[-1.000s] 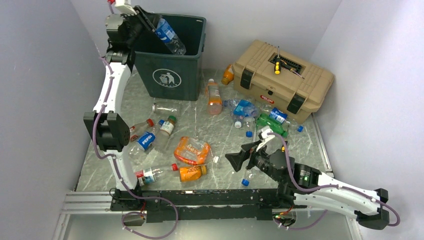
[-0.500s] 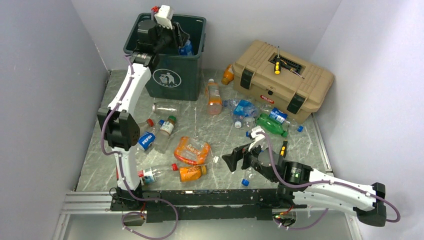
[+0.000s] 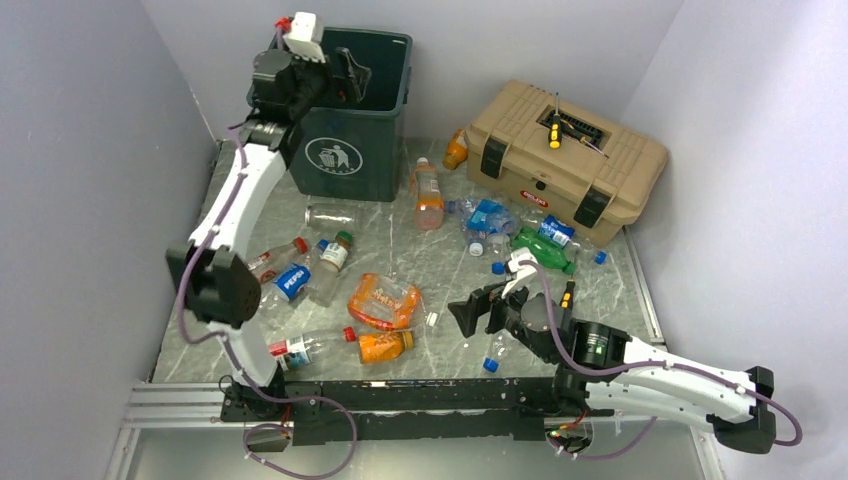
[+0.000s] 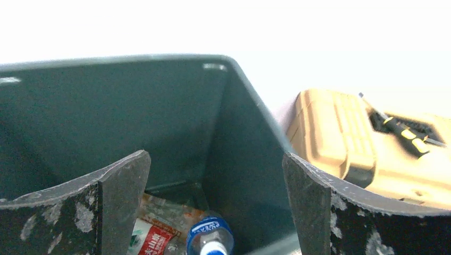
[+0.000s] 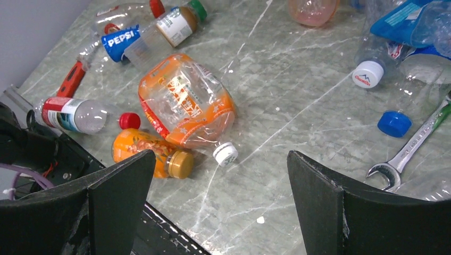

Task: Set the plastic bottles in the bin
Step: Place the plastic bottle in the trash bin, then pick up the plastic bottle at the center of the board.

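Pale wall (image 4: 319, 32) behind, left tool (image 4: 214, 156) hangs wide open over the bin (image 4: 106, 106), blue-labelled bottle (image 4: 210, 238) below inside.

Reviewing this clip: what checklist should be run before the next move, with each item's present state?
1. Left gripper open, nothing held: ok.
2. Bottle lying inside the bin, not on its rim: ok.
3. Right gripper open and empty: ok.
4. Next target free to grasp: the crushed orange bottle lies uncovered in front of the right gripper: ok.
5. Table cleared of bottles: not ok, many remain, such as the Pepsi bottle.
6. Room left in the bin: ok, only a few bottles lie at the bottom.
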`<action>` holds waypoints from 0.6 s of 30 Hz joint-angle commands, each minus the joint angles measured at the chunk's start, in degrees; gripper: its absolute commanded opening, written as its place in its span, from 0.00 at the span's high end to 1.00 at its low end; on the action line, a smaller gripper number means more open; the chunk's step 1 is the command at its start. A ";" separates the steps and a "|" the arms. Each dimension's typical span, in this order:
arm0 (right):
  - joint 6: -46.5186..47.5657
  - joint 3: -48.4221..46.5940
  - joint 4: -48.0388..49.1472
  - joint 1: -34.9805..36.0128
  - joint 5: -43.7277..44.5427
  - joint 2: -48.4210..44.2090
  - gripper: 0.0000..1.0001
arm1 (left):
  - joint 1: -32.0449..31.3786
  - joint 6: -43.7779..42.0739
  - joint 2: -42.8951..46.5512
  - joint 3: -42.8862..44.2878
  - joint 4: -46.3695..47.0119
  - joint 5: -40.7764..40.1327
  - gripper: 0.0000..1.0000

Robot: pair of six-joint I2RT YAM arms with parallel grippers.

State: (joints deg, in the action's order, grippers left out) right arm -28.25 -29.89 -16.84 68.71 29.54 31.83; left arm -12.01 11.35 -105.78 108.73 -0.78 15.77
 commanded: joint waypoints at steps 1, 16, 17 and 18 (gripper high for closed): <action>1.29 -2.75 0.55 0.20 1.86 -0.86 0.00 | -1.18 1.18 17.94 -4.80 7.57 -6.39 0.01; -4.89 -3.64 1.64 -0.20 7.22 13.23 0.00 | -2.66 -1.81 53.71 -39.16 -30.95 -19.38 0.00; -5.34 -3.80 1.90 -0.68 6.51 15.23 0.00 | -2.67 -2.03 55.70 -41.76 -31.02 -17.16 0.00; -5.73 -4.00 2.24 -1.48 5.48 17.05 0.00 | -2.73 -3.30 57.36 -44.27 -30.31 -13.57 0.01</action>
State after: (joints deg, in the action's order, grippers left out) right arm -31.11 -31.24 -16.67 68.55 34.59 43.53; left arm -14.70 9.69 -52.45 73.76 -22.20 -3.29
